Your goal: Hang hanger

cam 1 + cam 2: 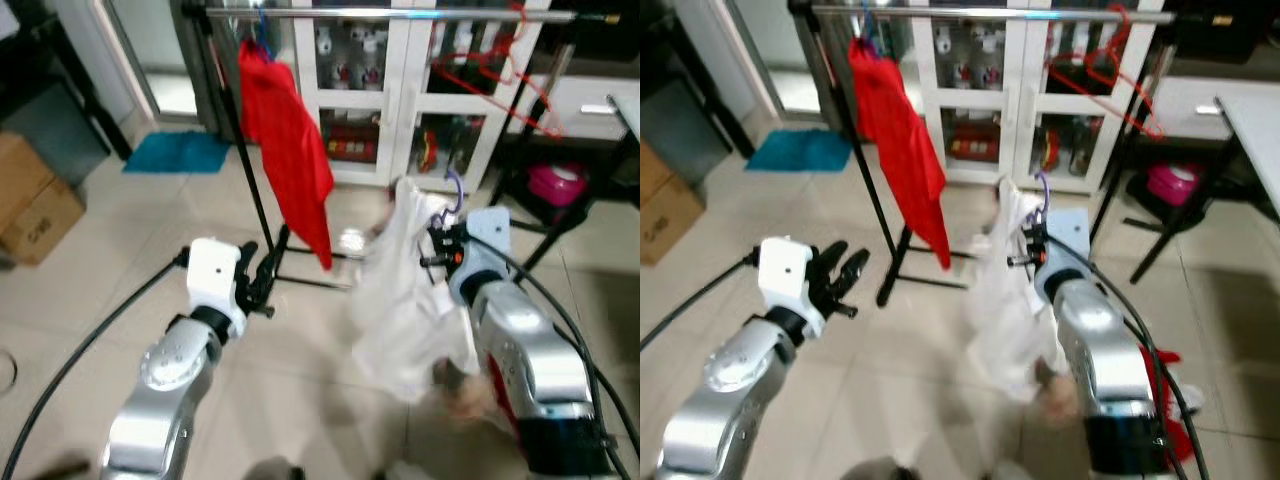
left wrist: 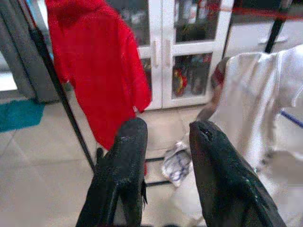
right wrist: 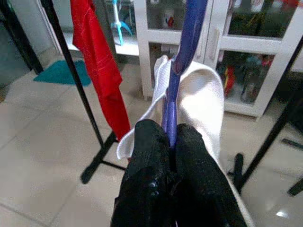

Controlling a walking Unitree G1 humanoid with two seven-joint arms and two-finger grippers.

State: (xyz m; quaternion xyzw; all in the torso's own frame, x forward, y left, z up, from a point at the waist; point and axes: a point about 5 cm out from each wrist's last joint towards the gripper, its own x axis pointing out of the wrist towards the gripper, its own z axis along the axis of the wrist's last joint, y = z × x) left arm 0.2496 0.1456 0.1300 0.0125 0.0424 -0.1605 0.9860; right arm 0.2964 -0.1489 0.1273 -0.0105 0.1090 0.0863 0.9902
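While clamped in the right tool [image 3: 169, 142], purple plastic hanger [image 3: 182, 56] bearing white cloth garment [image 1: 405, 300], left tool [image 2: 165, 137] parted, unladen, red shirt [image 1: 290, 150] on silver metal rail [image 1: 400, 14].

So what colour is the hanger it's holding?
Purple-blue hanger, clearest in the right wrist view.

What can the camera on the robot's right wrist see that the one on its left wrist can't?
The right wrist view alone shows the right gripper shut on a purple hanger that carries the white garment.

The left wrist view alone shows the left gripper, fingers apart with nothing between them, and a crumpled white item on the floor.

Both show the red garment hanging beside the rack's black pole, the white glass-door cabinet and the tiled floor.
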